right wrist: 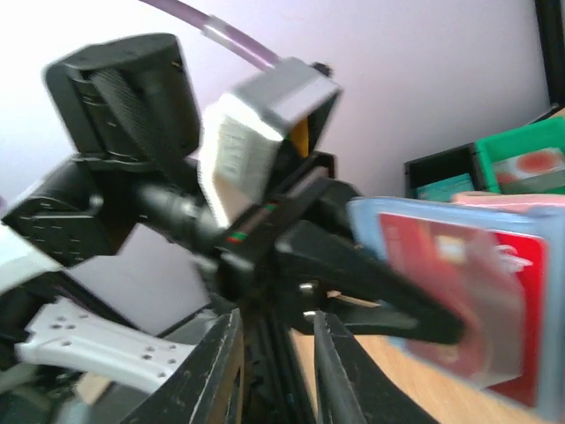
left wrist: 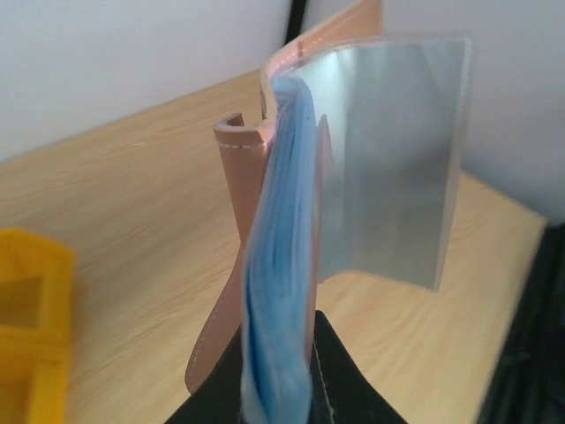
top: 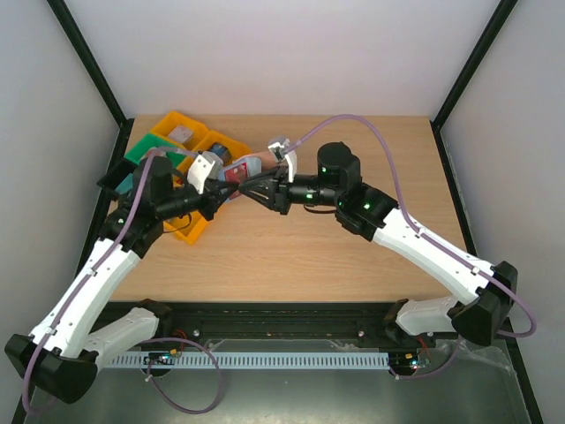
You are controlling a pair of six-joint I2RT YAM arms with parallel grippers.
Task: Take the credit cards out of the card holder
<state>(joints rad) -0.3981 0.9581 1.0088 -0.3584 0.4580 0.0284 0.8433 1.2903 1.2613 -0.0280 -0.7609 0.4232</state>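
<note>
The card holder [left wrist: 234, 177] is held upright in the air above the left half of the table [top: 353, 256], between the two wrists. It is clamped from the side by the left gripper [left wrist: 281, 371], whose black fingers [left wrist: 340, 380] are pressed tight on its side edge. The holder's blue panel is seen edge-on. A clear plastic sleeve [left wrist: 397, 159] is fanned out to one side of the panel.

The left arm is stretched forward and inward, with its wrist level. The right arm is bent in from the other side, so that the right gripper [right wrist: 275, 371] faces the left one at close range. Its jaws are parted narrowly and nothing is seen between them.

The holder is made of tan leather with pale stitching along a rounded, folded edge. The sleeve is glossy and slightly curled, and the table is of light wood grain. From the right wrist view a red card face is seen through a bluish sleeve, pinched by the left gripper's fingers.

That view is blurred, so no print on the card can be read. The number of cards in the holder cannot be told. The holder's side edge is partly hidden by the fingers. Behind the grippers a yellow tray [top: 181, 128], a green tray [right wrist: 521, 159] and a black tray [right wrist: 437, 172] are partly covered or cut off.
</note>
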